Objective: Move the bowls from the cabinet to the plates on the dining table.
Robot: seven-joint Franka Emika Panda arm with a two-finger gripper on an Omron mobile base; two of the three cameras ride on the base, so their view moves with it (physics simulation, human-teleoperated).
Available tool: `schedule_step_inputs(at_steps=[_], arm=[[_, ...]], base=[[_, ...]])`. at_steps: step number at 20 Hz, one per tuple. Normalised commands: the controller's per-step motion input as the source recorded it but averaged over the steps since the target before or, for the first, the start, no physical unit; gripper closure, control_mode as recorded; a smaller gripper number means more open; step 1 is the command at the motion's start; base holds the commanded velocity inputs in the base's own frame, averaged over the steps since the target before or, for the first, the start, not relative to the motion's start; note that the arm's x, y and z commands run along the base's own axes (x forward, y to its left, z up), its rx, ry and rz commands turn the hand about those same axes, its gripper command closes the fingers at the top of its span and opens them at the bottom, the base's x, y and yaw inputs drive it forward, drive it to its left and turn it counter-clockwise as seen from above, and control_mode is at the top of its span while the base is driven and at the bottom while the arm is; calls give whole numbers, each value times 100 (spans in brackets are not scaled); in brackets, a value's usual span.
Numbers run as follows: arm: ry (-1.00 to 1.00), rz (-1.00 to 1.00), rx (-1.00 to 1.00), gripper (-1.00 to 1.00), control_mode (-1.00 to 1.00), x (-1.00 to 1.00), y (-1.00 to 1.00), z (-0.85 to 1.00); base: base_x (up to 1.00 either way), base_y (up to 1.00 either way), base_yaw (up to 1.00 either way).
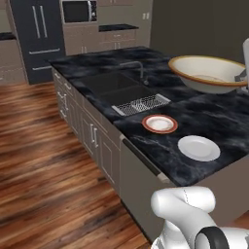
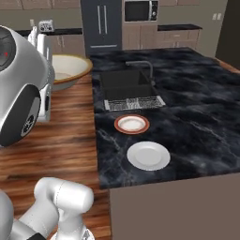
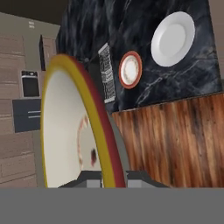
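The gripper (image 3: 114, 175), clamped on the cream bowl's (image 1: 209, 73) rim, carries it aloft beside the dining table (image 1: 223, 121), short of the orange-red plate (image 1: 159, 123) and white plate (image 1: 198, 148) awaiting bowls.

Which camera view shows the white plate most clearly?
The right base view: the white plate lies whole and near on the black table. The left base view shows it whole but flatter; the hand view shows it whole, tilted, at the top.

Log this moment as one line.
tool: shut on cream bowl rim | bowl: carried, not placed | orange-red plate: bare | white plate: bare
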Motion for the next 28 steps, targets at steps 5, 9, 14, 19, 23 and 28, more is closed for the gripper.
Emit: schedule_step_inputs(at_steps=[5,9,14,19,23,28], arm=[[0,0,0,100,100,0,0,0],[0,0,0,100,100,0,0,0],[0,0,0,100,100,0,0,0],[0,-8,0,100,-100,14,1,-4],[2,-6,0,100,-100,36,3,-2],[8,0,0,100,-100,36,0,-5]], base=[[0,0,-25],[0,0,-25],[11,0,-20],[7,0,-7],[0,0,0],[0,0,0]])
